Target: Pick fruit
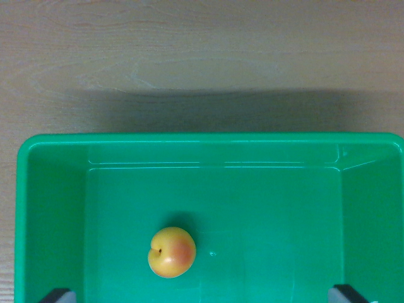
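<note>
Fingertips (58, 295) poke into bottom corners of wrist view, spread wide, gripper (202, 297) holding nothing. Green bin (53, 189) on wooden table (202, 57). Peach (172, 252) rests on bin floor, left of centre, nearer left fingertip, untouched.

Pale wood-grain tabletop (189, 50), softly shadowed.

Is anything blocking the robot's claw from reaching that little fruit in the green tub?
Nothing visible does. The fruit lies alone on the floor of the green bin, clear of its walls. Only the two dark fingertips of the gripper show, at the picture's bottom corners, spread wide, with only bare bin floor between them and the fruit.
</note>
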Motion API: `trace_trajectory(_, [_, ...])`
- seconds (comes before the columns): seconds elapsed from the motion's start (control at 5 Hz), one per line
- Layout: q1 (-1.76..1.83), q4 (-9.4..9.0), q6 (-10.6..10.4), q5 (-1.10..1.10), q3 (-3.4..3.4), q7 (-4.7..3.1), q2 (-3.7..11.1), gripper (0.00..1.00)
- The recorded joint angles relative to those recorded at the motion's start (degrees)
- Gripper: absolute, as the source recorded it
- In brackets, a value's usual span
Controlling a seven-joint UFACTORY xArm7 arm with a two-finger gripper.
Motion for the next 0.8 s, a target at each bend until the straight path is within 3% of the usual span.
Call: trace_trajectory(0.8, [0.13, -1.6, -1.9, 0.04, 0.08, -0.29, 0.41, 0.0])
